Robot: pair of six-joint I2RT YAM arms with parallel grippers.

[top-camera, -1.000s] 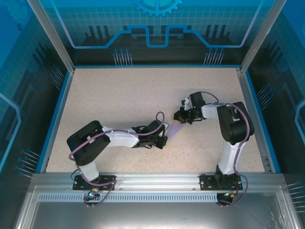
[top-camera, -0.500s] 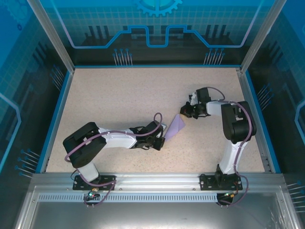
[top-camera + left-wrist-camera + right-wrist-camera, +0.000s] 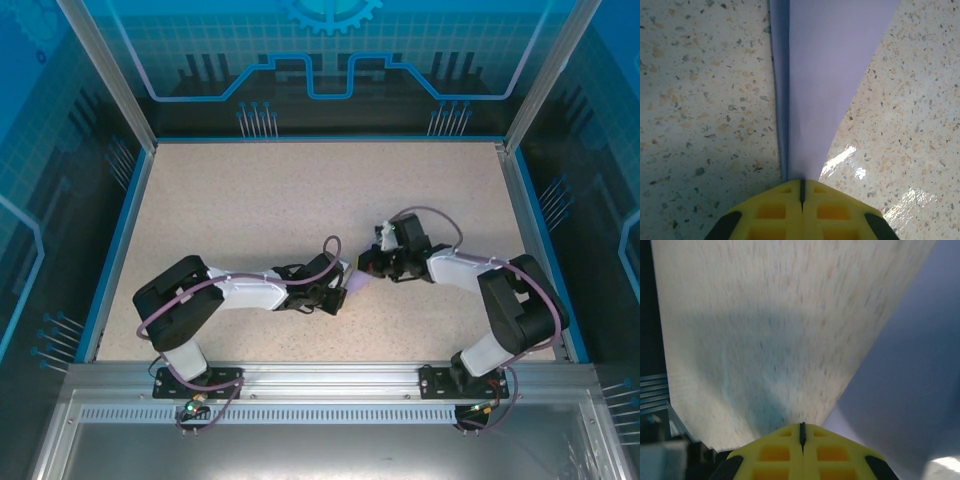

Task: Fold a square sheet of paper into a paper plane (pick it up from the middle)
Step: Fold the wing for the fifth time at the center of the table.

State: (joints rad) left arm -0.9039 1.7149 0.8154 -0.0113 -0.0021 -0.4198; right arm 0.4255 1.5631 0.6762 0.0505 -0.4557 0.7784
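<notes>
The table (image 3: 250, 200) is a wide speckled surface, and both arms bend inward so that their ends meet a little to the 4 o'clock side of its centre. The left arm (image 3: 250, 290) lies low and points toward 3 o'clock. The right arm (image 3: 500, 300) folds back and points toward 9 o'clock. I think they come so close because the fold needs one side to hold the paper and the other side to work on it.

The sheet of paper (image 3: 357, 283) is between the two ends, and from above only a small lilac corner is visible. The left gripper (image 3: 801, 186) has its yellow fingers (image 3: 775, 212) pressed fully together with the paper caught between them. From the tips the paper goes away toward 12 o'clock, and a darker second layer at its 9 o'clock edge suggests that it is already doubled there. This grip probably keeps the layers from sliding.

The right gripper (image 3: 802, 430) is also fully closed. The paper lies just beside its tips, at 3 o'clock, but this picture is blurred and I cannot tell if the paper is pinched or only touched.

The view from above gives the position of the arms and of the meeting point, but almost nothing of the paper. The left wrist camera gives the clamped edge and the layers, and the right wrist camera gives a broad lilac face.
</notes>
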